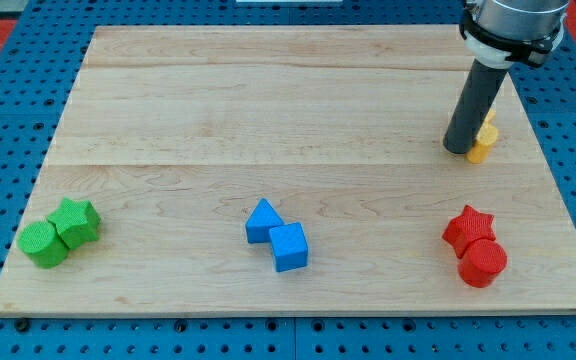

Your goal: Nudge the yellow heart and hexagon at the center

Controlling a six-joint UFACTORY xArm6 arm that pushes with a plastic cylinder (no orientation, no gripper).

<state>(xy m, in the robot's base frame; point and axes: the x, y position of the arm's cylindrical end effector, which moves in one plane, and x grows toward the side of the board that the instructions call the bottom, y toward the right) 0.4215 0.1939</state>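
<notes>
Two yellow blocks sit together near the board's right edge, mostly hidden behind my rod. One yellow block [480, 152] shows low at the rod's right, the other yellow block [488, 131] just above it; I cannot tell which is the heart and which the hexagon. My tip [459, 149] rests on the board, touching the left side of the yellow pair.
A blue triangle [262, 220] and a blue cube [289, 247] sit at the bottom centre. A red star [469, 228] and a red cylinder [482, 263] sit at the bottom right. A green star [76, 222] and a green cylinder [42, 243] sit at the bottom left. The wooden board [268, 100] lies on a blue pegboard.
</notes>
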